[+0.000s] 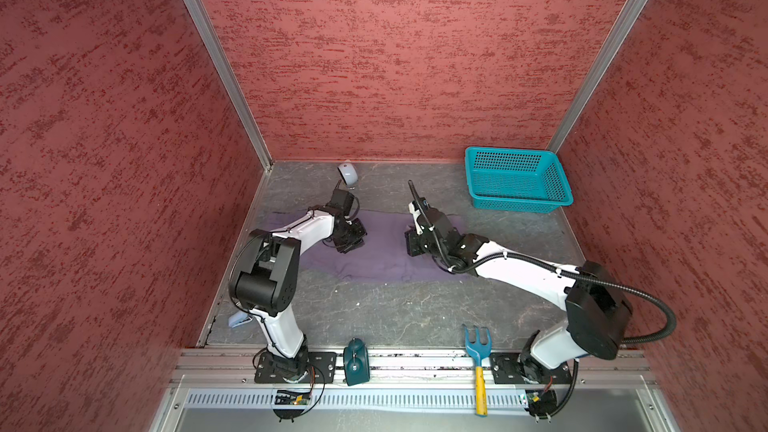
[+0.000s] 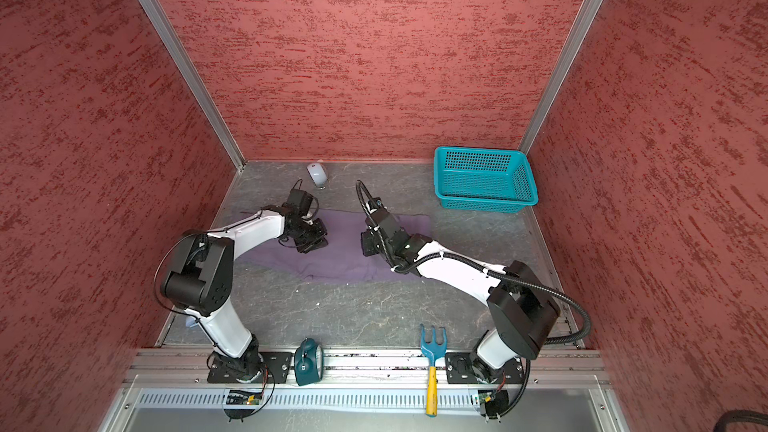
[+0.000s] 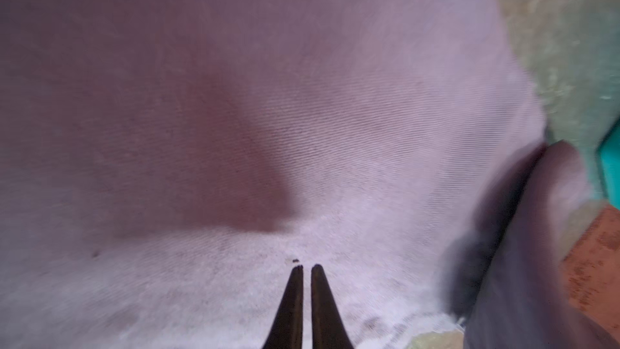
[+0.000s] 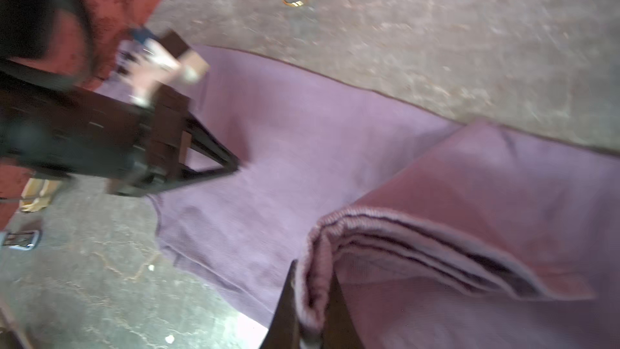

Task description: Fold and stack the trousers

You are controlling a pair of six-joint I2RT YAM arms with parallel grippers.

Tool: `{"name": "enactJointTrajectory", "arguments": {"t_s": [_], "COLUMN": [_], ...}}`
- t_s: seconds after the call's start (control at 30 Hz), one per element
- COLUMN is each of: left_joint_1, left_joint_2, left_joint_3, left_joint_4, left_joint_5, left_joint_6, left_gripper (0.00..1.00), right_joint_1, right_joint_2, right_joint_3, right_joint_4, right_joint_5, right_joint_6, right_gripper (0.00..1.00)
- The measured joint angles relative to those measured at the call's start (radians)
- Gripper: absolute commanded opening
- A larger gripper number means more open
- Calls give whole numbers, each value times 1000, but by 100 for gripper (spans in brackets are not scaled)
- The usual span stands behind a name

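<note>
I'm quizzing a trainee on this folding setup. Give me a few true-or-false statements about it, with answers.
1. The right pincer is shut on a fold of the trousers. True.
2. The trousers lie in the teal basket. False: they lie on the table; nothing is in the basket.
3. The left pincer is wide open. False: it is shut, over the trousers.
4. A blue garden fork lies across the front rail. True.
</note>
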Motion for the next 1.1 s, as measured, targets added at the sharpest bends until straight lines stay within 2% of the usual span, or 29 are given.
{"name": "enactJointTrajectory", "arguments": {"t_s": [0.1, 0.13, 0.2, 0.23, 0.27, 0.4, 0.57, 0.73, 0.9, 1.0, 1.1], "left_joint_1": [-6, -6, -6, -6, -5, -5, -18, -143, -256, -284, -309], "left_joint_2": [11, 13, 13, 13, 13, 13, 10, 8, 8, 16, 51], "left_joint_3": [-9, -9, -9, -8, -8, 5, 37, 140, 257, 312, 371], "left_joint_4": [-2, -2, -2, -2, -2, -12, -36, -97, -111, -113, -116], "left_joint_5": [0, -1, -2, -2, -3, -10, -53, -186, -234, -244, -242], "left_joint_6": [0, 1, 1, 2, 2, 6, 19, 83, 136, 166, 192], "left_gripper": [10, 10, 10, 11, 12, 16, 27, 44, 49, 58, 65], "right_joint_1": [24, 30, 39, 43, 46, 55, 59, 59, 40, -4, -108], "right_joint_2": [50, 74, 130, 161, 184, 249, 218, 13, -291, -437, -532], "right_joint_3": [40, 52, 72, 77, 77, 76, 67, 45, -4, -78, -174], "right_joint_4": [-1, -3, -12, -14, -19, -57, -72, -97, -59, -23, -28], "right_joint_5": [2, 1, -3, -7, -10, -22, -29, -35, 0, 37, 72], "right_joint_6": [-14, -17, -19, -21, -26, -24, -21, -20, -2, 39, 109], "right_gripper": [0, 4, 30, 37, 40, 46, 46, 54, 61, 57, 44]}}
